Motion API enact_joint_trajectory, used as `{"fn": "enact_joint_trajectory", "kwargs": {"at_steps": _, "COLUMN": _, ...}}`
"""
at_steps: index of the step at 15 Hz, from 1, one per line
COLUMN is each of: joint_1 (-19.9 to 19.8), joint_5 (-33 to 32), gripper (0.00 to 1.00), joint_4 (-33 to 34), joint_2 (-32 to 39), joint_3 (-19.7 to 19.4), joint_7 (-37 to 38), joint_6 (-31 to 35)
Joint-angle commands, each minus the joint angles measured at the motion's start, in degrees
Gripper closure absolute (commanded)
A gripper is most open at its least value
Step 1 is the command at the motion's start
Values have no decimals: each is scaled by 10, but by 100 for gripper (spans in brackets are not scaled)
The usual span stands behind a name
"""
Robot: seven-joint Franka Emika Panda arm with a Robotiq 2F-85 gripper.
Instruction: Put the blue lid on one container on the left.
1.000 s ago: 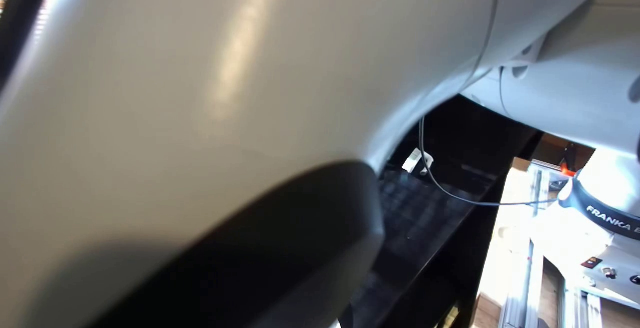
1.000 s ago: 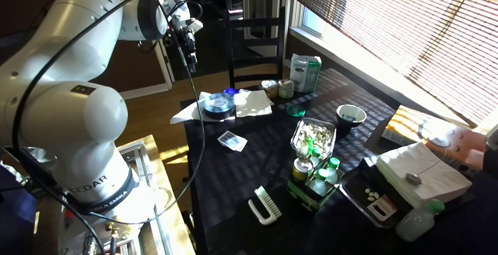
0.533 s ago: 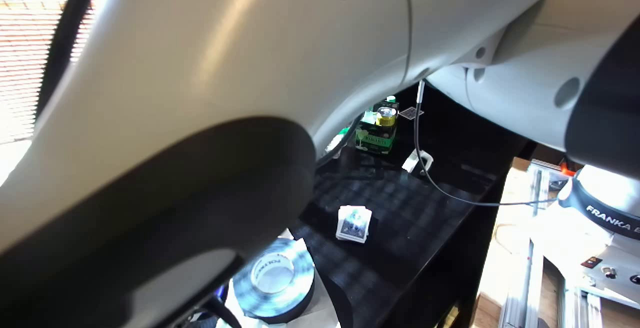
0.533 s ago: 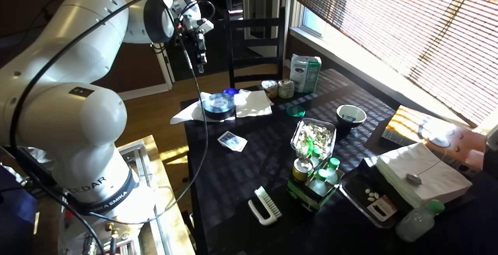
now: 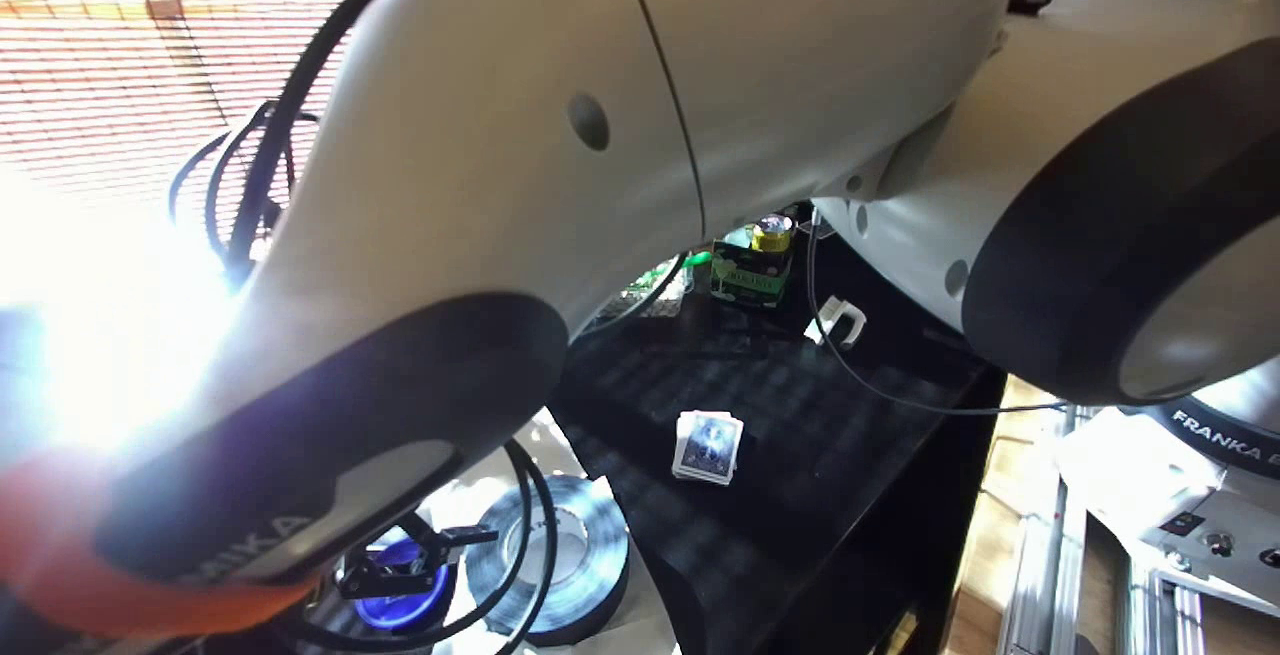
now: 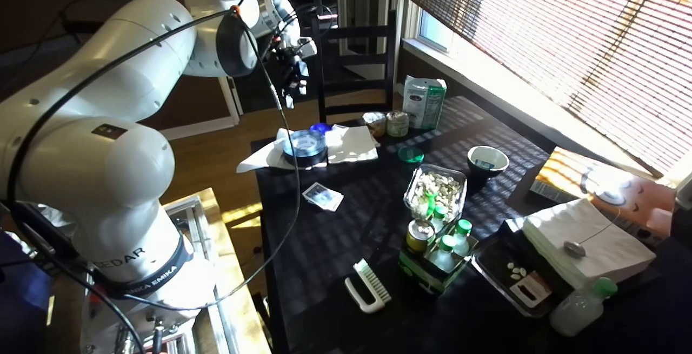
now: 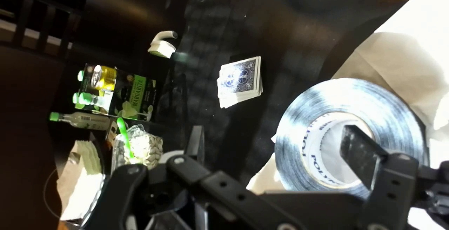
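The blue lid (image 6: 321,128) lies on white paper at the table's far end, beside the tape roll. It also shows in an exterior view (image 5: 400,613), partly behind my gripper (image 5: 440,557). It does not show in the wrist view. Two short cylindrical containers stand side by side to the lid's right: a brownish one (image 6: 374,123) and a whitish one (image 6: 398,124). Whether their tops are open I cannot tell. My gripper (image 6: 295,96) hangs in the air above that end of the table. In the wrist view the gripper (image 7: 275,142) has its fingers wide apart with nothing between them.
A large tape roll (image 6: 311,158) sits on the paper; it fills the right of the wrist view (image 7: 291,135). A card deck (image 6: 323,196), green lid (image 6: 411,154), upright bag (image 6: 424,102), bowl (image 6: 478,177), plastic box (image 6: 457,202) and brush (image 6: 373,284) stand around. Cables hang from the arm.
The arm has swung to the right and slightly down in an exterior view, bringing the gripper nearer the lid. The cards, tape roll and lid, hidden behind the arm earlier, now show. The lid and containers stayed put.
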Motion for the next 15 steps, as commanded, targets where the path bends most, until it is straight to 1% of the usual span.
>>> {"fn": "enact_joint_trajectory", "kwargs": {"at_steps": 1, "joint_1": -2, "joint_5": 41, "gripper": 0, "joint_4": 86, "joint_2": 53, "joint_3": -4, "joint_7": -50, "joint_6": -17}}
{"fn": "enact_joint_trajectory", "kwargs": {"at_steps": 2, "joint_1": -3, "joint_5": 63, "gripper": 0, "joint_4": 106, "joint_2": 65, "joint_3": -10, "joint_7": 7, "joint_6": -24}}
{"fn": "enact_joint_trajectory", "kwargs": {"at_steps": 3, "joint_1": -4, "joint_5": 83, "gripper": 0, "joint_4": 126, "joint_2": 76, "joint_3": -12, "joint_7": 52, "joint_6": -16}}
{"fn": "enact_joint_trajectory", "kwargs": {"at_steps": 5, "joint_1": -5, "joint_5": 110, "gripper": 0, "joint_4": 152, "joint_2": 91, "joint_3": -15, "joint_7": 112, "joint_6": -1}}
{"fn": "enact_joint_trajectory", "kwargs": {"at_steps": 6, "joint_1": -7, "joint_5": 121, "gripper": 0, "joint_4": 82, "joint_2": 52, "joint_3": -14, "joint_7": 149, "joint_6": 45}}
{"fn": "enact_joint_trajectory", "kwargs": {"at_steps": 7, "joint_1": -7, "joint_5": 124, "gripper": 0, "joint_4": 88, "joint_2": 55, "joint_3": -17, "joint_7": 173, "joint_6": 61}}
{"fn": "enact_joint_trajectory", "kwargs": {"at_steps": 8, "joint_1": -5, "joint_5": 121, "gripper": 0, "joint_4": 87, "joint_2": 56, "joint_3": -21, "joint_7": 186, "joint_6": 70}}
{"fn": "enact_joint_trajectory", "kwargs": {"at_steps": 9, "joint_1": -2, "joint_5": 110, "gripper": 0, "joint_4": 85, "joint_2": 56, "joint_3": -21, "joint_7": 145, "joint_6": 51}}
{"fn": "enact_joint_trajectory", "kwargs": {"at_steps": 13, "joint_1": -2, "joint_5": 109, "gripper": 0, "joint_4": 84, "joint_2": 56, "joint_3": -24, "joint_7": 147, "joint_6": 55}}
{"fn": "enact_joint_trajectory", "kwargs": {"at_steps": 15, "joint_1": 4, "joint_5": 112, "gripper": 0, "joint_4": 86, "joint_2": 64, "joint_3": -28, "joint_7": 201, "joint_6": 119}}
